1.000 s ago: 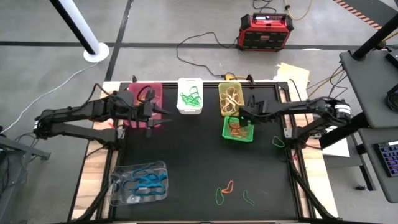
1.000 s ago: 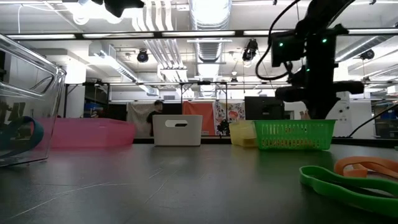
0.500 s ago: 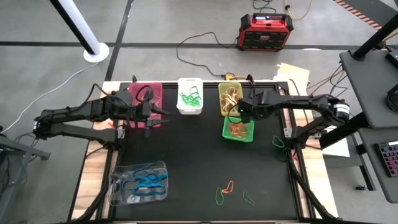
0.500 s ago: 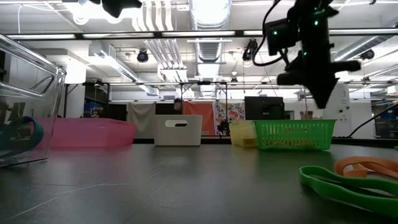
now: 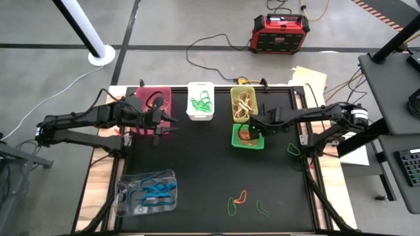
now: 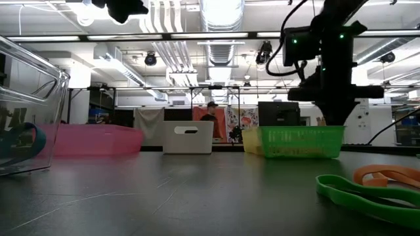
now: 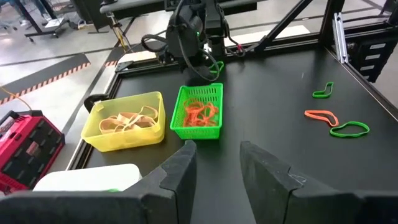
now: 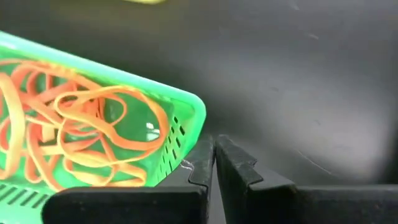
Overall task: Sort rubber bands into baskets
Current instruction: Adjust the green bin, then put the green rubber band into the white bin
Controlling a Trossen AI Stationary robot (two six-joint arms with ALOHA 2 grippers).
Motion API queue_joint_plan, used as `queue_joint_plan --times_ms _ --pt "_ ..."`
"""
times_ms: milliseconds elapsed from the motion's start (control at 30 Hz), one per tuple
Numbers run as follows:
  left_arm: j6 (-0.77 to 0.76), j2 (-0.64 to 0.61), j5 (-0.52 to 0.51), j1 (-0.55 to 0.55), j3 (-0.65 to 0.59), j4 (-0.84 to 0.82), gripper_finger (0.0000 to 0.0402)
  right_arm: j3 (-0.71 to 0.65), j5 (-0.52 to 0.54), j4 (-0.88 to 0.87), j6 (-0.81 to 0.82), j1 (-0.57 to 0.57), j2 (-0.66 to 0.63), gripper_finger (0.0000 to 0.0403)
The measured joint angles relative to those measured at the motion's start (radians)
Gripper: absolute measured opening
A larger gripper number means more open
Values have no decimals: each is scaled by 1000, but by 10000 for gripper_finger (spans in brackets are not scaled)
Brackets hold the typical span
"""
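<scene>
The green mesh basket (image 5: pixel 248 137) holds orange rubber bands (image 8: pixel 81 124). My right gripper (image 8: pixel 214 146) is shut and points down just outside one of its corners. My left gripper (image 7: pixel 217 165) hovers open and holds nothing beside the pink basket (image 5: pixel 154 105). On the mat also rest a white basket (image 5: pixel 200 99) with green bands, a yellow one (image 5: pixel 243 99) with pale bands, and a clear one (image 5: pixel 147 192) with blue bands. Loose bands lie flat near the front edge: an orange one (image 5: pixel 239 196) and two green ones (image 5: pixel 231 210), (image 5: pixel 262 210). My right gripper has the outer side of one shut finger (image 8: pixel 200 163) against the green mesh basket's outer wall, next to a corner (image 8: pixel 180 140). The fingers come from above and point steeply down. The basket stands flat on the mat.
Another green band (image 5: pixel 293 149) lies at the mat's right edge. A red-black box (image 5: pixel 281 33) and black cables sit on the floor beyond the far edge. Bare black mat (image 5: pixel 197 164) stretches across the middle of the table.
My right gripper, shut throughout, swung toward the far edge at the green mesh basket, tipped, then came back down upright. The basket has slid a little along the mat toward the table's left edge.
</scene>
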Motion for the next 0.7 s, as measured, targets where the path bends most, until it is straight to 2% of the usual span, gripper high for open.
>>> queue_joint_plan --times_ms 133,300,400,533,600,700 --pt "0 0 0 0 0 5 107 -1 20 68 -35 -9 0 13" --pt "0 0 0 0 0 10 107 53 57 28 -104 -22 -2 13" --pt "-8 0 1 0 0 10 107 125 6 -137 -118 -18 -8 13" --pt "-18 0 1 0 0 4 107 170 -166 -459 -102 35 -10 13" --pt "-18 0 1 0 0 4 107 151 -184 -568 -97 87 -13 13" --pt "-3 0 2 0 0 4 107 93 -165 -595 -103 172 -30 13"
